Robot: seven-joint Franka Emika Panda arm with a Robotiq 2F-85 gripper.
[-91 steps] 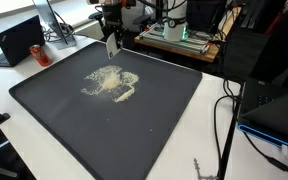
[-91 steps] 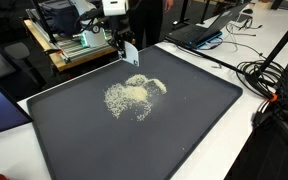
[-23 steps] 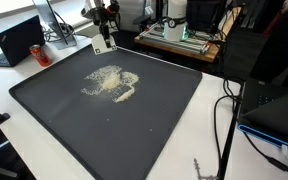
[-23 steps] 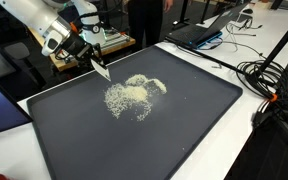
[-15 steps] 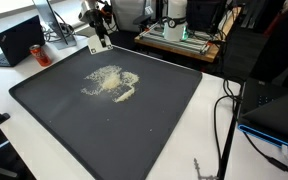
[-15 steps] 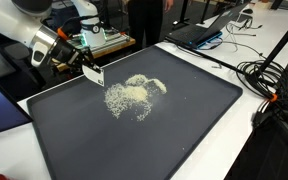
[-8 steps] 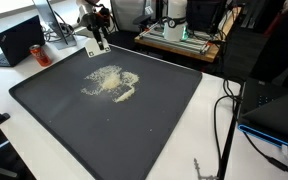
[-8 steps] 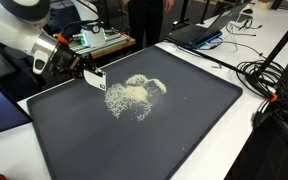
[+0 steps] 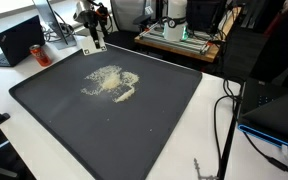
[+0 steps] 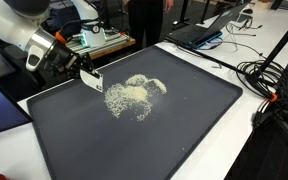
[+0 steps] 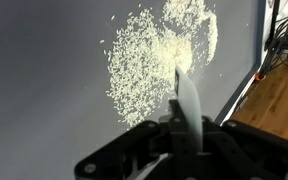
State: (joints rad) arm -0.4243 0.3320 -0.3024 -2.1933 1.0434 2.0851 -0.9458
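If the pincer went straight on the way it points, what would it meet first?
Probably the pile of pale grains: in the wrist view the white blade in the pincer aims straight at it. Its height above the dark mat is unclear, so the mat might come first.

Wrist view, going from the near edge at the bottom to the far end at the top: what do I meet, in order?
Gripper → white scraper clamped in it, pointing away → pile of pale grains spread on the dark mat.
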